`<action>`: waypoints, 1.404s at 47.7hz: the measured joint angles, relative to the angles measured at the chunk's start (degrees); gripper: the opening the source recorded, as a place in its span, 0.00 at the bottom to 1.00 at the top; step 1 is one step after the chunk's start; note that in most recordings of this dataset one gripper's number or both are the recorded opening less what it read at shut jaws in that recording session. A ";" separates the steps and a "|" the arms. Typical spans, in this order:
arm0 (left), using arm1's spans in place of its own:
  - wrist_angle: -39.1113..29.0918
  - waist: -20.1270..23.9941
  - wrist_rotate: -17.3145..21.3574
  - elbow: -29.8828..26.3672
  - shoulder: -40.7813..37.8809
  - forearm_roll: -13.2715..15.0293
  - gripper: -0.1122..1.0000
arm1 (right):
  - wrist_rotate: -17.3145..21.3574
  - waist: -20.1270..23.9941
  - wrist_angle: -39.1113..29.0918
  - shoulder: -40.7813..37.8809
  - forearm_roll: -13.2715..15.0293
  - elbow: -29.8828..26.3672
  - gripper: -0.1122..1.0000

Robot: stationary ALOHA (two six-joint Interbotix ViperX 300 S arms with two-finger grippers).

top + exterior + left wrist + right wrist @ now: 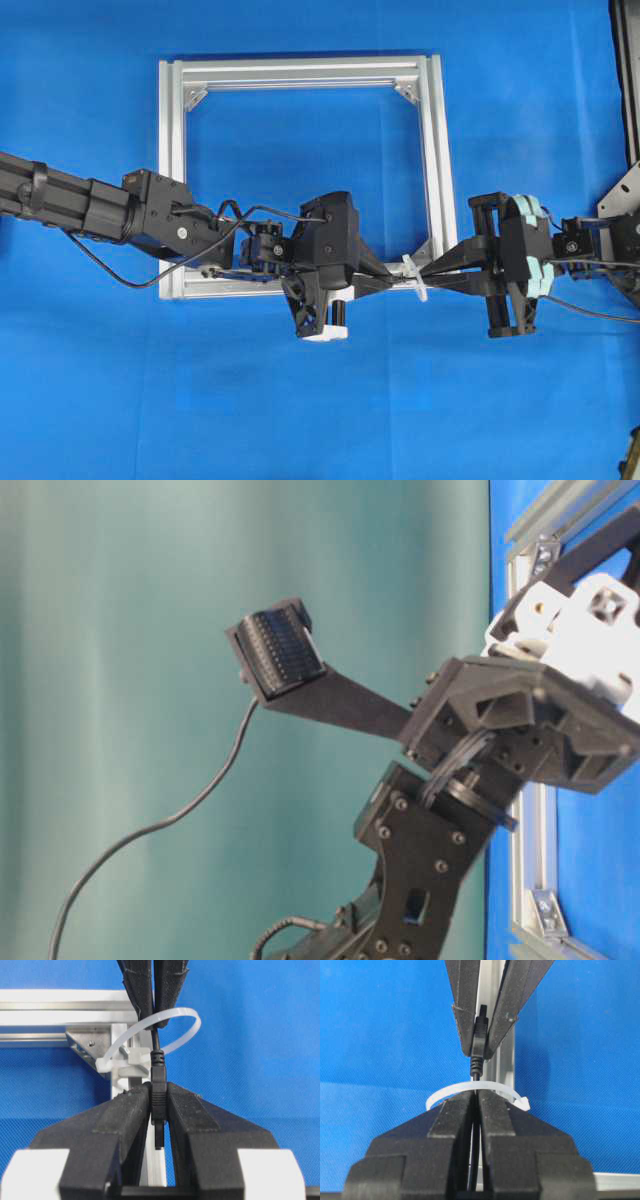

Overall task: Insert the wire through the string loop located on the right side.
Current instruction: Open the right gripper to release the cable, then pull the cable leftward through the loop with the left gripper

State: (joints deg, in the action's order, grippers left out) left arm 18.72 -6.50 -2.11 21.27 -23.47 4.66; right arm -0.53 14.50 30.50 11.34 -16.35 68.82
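left gripper (159, 1110): fingers clamped on the wire (158, 1085) at its plug end, plug past the loop on the left side.
right gripper (476, 1110): fingers pinched shut on the thin wire just behind the loop.
string loop (165, 1030): whitish, tied at the lower right corner of the frame (300, 72); wire runs through it, between both grippers.
risk: both arms holding one short stretch; pulling apart could slip the plug or yank the loop on the bar. Early left release could let the plug drop back out.
in the way: fingertips crowd the loop from both sides; frame bar right below.
around: blue desk (320, 400); arm cables near the frame.
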 measured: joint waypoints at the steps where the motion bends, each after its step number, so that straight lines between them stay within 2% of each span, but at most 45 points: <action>1: 0.00 0.09 0.00 0.00 0.00 0.00 0.18 | 0.00 0.00 -0.09 0.00 0.00 0.00 0.08; 7: 0.00 0.00 0.09 -0.09 0.00 0.00 0.18 | 0.09 -0.18 -0.62 0.00 0.00 0.00 0.12; 12: 0.00 0.00 0.09 -0.26 0.00 0.00 0.18 | -0.09 -0.44 -1.05 0.00 0.00 0.00 0.25; 16: 0.00 -0.09 0.09 -0.44 0.00 0.00 0.18 | 0.00 -0.53 -1.32 0.09 -0.09 0.00 0.41; 22: 0.00 -0.18 0.09 -0.53 0.00 0.00 0.18 | -0.09 -0.79 -2.02 0.44 0.00 0.44 0.76; 25: 0.00 -0.18 0.00 -0.44 0.00 0.00 0.18 | -0.09 -0.97 -2.37 0.79 -0.09 0.79 0.86; 32: 0.00 -0.26 0.00 -0.53 0.00 0.00 0.18 | -0.18 -1.05 -2.81 1.58 -0.09 1.32 0.82; 51: 0.00 -0.26 0.00 -0.35 0.00 0.00 0.18 | -0.09 -1.14 -2.90 1.76 -0.09 1.32 0.82; 60: 0.00 -0.44 0.00 2.72 1.32 0.00 0.18 | -0.18 -1.14 -2.90 1.85 -0.09 1.32 0.82; 67: 0.62 -0.79 0.00 7.91 5.71 0.00 0.18 | -0.18 -1.14 -2.90 1.85 -0.09 1.32 0.81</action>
State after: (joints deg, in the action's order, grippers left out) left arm 19.34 -7.29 -2.11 29.18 -17.75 4.66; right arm -0.70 13.36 27.60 13.18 -16.44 70.14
